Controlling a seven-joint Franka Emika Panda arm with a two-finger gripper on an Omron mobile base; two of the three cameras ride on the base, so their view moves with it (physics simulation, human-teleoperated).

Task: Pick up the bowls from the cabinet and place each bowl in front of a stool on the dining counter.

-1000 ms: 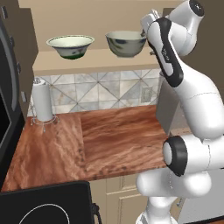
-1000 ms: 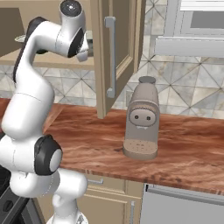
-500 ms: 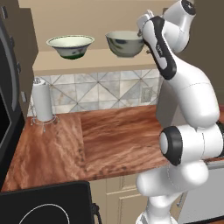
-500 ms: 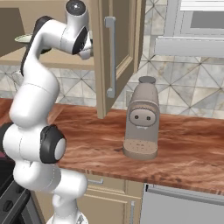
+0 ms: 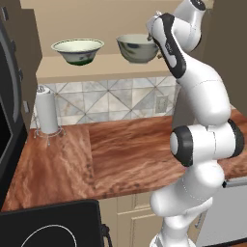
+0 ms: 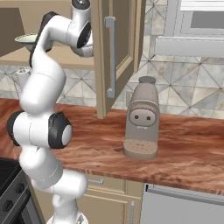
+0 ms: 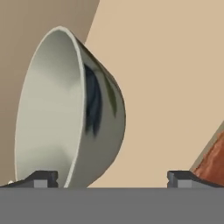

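The gripper (image 7: 111, 177) has its jaws spread wide and holds nothing; in the hand view its two dark fingertips (image 7: 41, 178) rise at about 7 and 5 o'clock. The deeper bowl (image 7: 70, 109) fills the field from 9 to 12 o'clock, and its rim edge lies just beside the fingertip at 7 o'clock, seemingly between the jaws. Whether anything touches cannot be told.

In the left base view the hand sits at the right edge of that deeper bowl (image 5: 138, 47), which stands on the cabinet (image 5: 111, 65) shelf at about 1 o'clock. The wide bowl (image 5: 77, 50) stands apart from it, at 11 o'clock along the same shelf.

The bowl looks like glazed ceramic: stiff, fairly heavy for its size, slick and liable to chip. Its wall is thin and curved, so the best hold is probably a pinch across the rim, one finger inside and one outside. A shallow bite may let the glaze slide, and the bowl could tilt once lifted. The open cabinet door (image 6: 116, 54) hangs close to the arm.
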